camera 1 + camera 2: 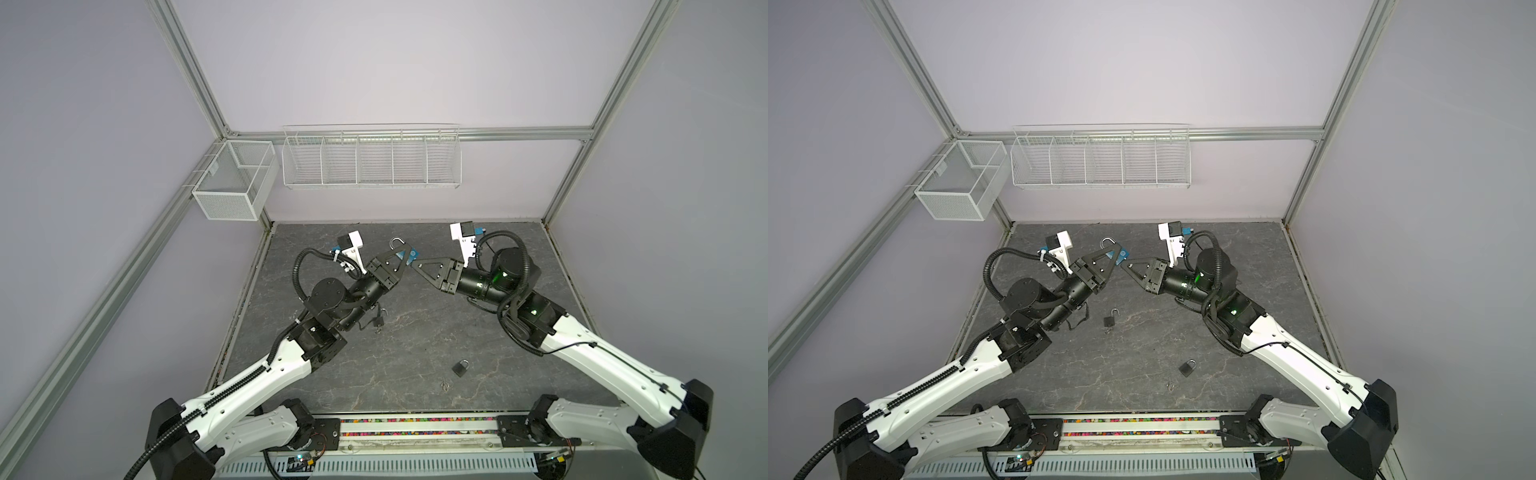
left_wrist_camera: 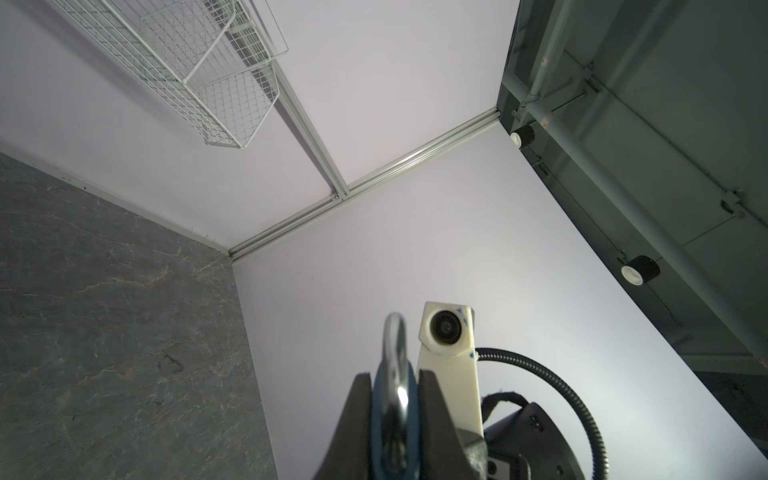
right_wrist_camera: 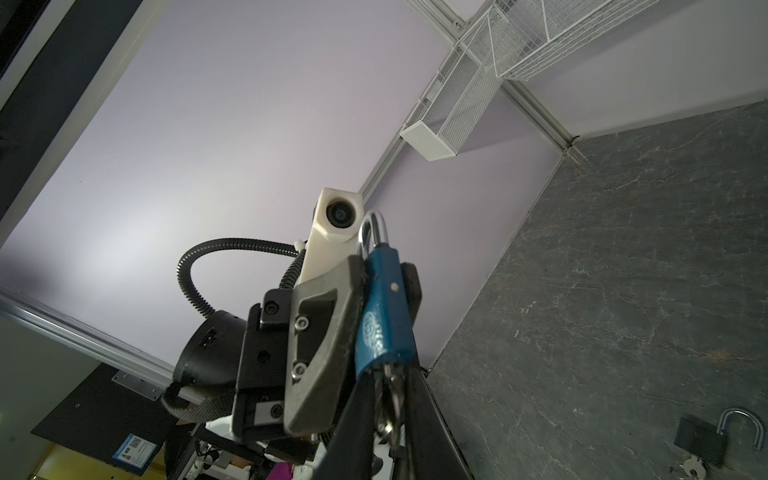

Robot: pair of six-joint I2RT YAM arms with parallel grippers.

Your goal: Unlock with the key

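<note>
Your left gripper (image 1: pixel 403 253) jaws clamp the flat blue metal padlock (image 1: pixel 412 254) above the grey stone-look table (image 1: pixel 415 332). Its curved steel shackle (image 1: pixel 397 242) points at the back wall. The keyhole end faces your right gripper (image 1: pixel 415 266), jaws narrow around the silver key (image 3: pixel 390 395), grip unclear.

Finding: robotics laboratory, enclosed test cell. Evidence: aluminium framing (image 1: pixel 188 68) holds plain lavender panels (image 1: pixel 374 62) on three sides. A left arm (image 1: pixel 257 372) and a right arm (image 1: pixel 602 359) are mounted on a base rail (image 1: pixel 415 433) above a slotted cable duct (image 1: pixel 374 464). The counter (image 1: pixel 399 320) is stone-patterned. A wire rack (image 1: pixel 370 183) and a mesh basket (image 1: pixel 224 204) hang on the frame. The left wrist view shows bare ceiling pipework (image 2: pixel 615 166).
</note>
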